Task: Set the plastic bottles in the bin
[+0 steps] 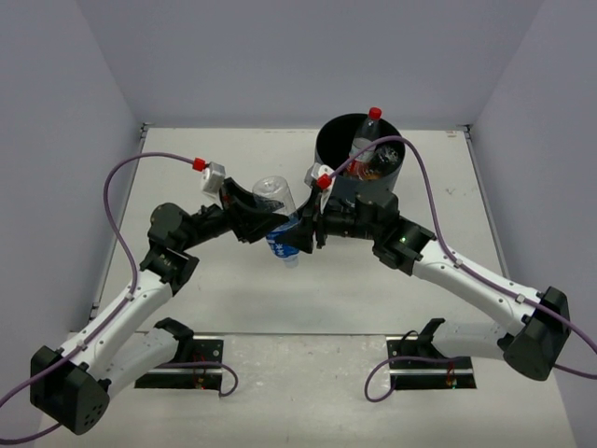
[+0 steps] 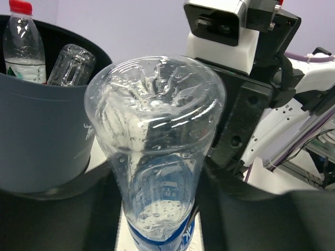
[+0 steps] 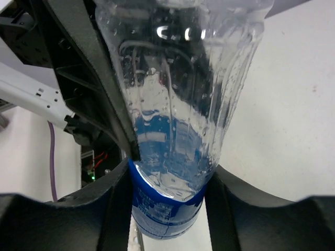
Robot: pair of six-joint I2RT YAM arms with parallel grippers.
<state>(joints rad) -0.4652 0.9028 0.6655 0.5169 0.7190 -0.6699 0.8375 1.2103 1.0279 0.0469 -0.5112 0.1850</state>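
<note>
Releasing the blue-labelled bottle (image 1: 278,217) with the left gripper (image 1: 268,227), opening around it at the label band. Pinching that bottle with the right gripper (image 1: 300,235) from the opposite side, shut against the blue label.

From the left wrist: clear dimpled base pointing away from the fingers (image 2: 63,209), label down between them. From the right wrist: label wedged between its own fingers (image 3: 68,219), wet clear body rising past the tips, with one black left finger along its side.

Slanted between both sets of fingertips, over the table (image 1: 233,308).

Beyond the right fingers, just behind that wrist: the bin (image 1: 328,140), with a red-capped bottle (image 1: 369,131) upright inside and a clear one (image 2: 71,64) leaning beside it. Possibly an orange drink bottle (image 1: 366,170) lower in the bin, though hard to make out behind the cable (image 1: 410,154).
</note>
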